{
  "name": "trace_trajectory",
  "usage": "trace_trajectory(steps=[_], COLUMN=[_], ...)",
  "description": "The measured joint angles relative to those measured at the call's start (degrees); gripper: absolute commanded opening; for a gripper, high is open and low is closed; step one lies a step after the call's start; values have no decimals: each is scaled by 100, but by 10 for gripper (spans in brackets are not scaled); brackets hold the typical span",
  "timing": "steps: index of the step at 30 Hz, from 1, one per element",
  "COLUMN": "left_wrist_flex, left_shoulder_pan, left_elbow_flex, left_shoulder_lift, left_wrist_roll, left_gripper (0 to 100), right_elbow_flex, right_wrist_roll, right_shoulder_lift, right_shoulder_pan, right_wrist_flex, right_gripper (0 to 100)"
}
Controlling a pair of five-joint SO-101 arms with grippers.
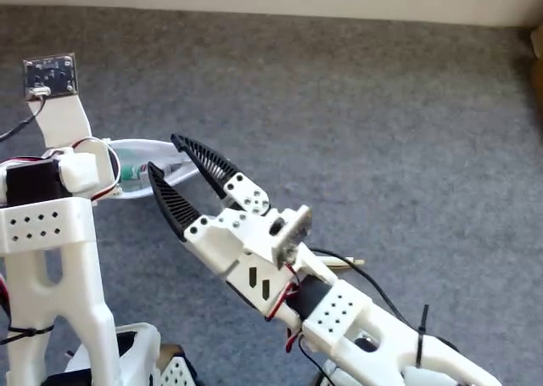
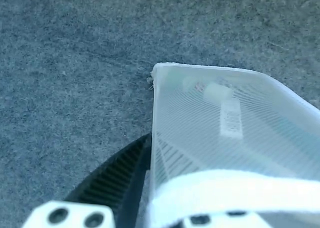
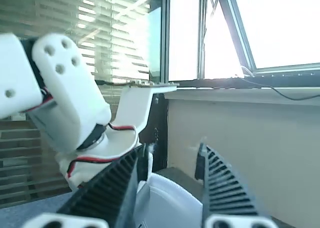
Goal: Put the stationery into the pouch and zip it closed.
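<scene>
The translucent pouch (image 2: 225, 138) hangs just above the grey carpet with my left gripper (image 2: 152, 153) shut on its edge. One black finger (image 2: 117, 180) lies along the pouch's side. A small white block (image 2: 218, 92) and a labelled item show through its wall. In the high view the pouch (image 1: 148, 153) sticks out from the left arm, something green (image 1: 127, 173) inside it. My right gripper (image 1: 163, 153) stands open, a finger on each side of the pouch's free end. From the right wrist, the pouch (image 3: 167, 200) sits low between the fingers.
A thin pale pencil-like stick (image 1: 346, 263) lies on the carpet, partly under the right arm. The left arm's white body (image 3: 75, 112) is close in front of the right gripper. Open grey carpet (image 1: 382, 106) stretches to the back and right.
</scene>
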Motion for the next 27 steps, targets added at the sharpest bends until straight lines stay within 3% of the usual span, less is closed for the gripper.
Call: trace_trajectory(steps=[8,14,27], left_wrist_flex=[0,0,0], left_shoulder_pan=[-88,-105,-404], left_elbow_flex=[0,0,9], left_shoulder_lift=[0,0,0], left_wrist_roll=[0,0,281], left_gripper=[6,6,6], right_elbow_flex=[0,0,-281], right_wrist_roll=[0,0,0], right_shoulder_lift=[-914,-1512,-1908], right_shoulder_pan=[0,466,1398], right_wrist_flex=[1749,3147,3684], right_gripper=[148,148,148])
